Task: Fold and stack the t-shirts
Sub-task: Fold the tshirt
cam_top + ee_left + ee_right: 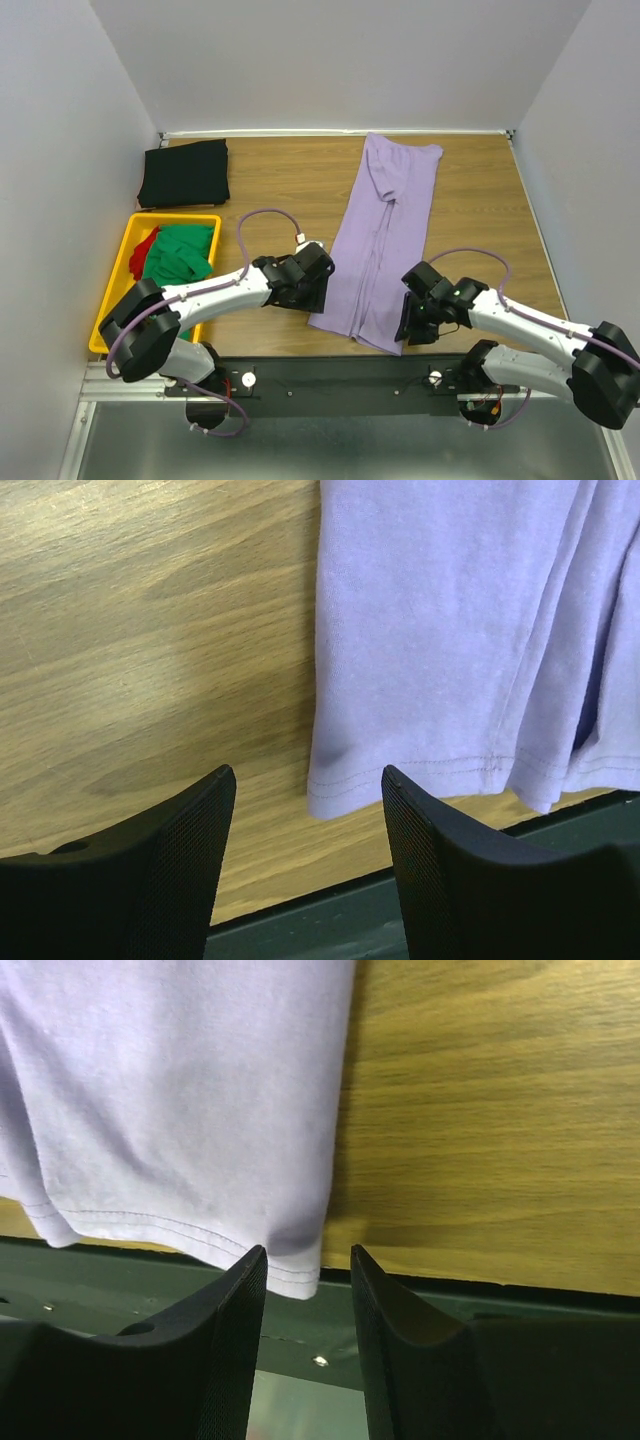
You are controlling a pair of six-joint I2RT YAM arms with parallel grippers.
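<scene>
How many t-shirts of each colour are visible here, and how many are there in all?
lavender t-shirt: 1
black t-shirt: 1
green t-shirt: 1, in the yellow crate
red t-shirt: 1, in the same crate
Total: 4 t-shirts

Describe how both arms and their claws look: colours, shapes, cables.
The left arm and right arm have white tubular links with bulky black joints; a lavender cable loops from each. The left claw and right claw have black, tapered fingers with fine mesh texture.
</scene>
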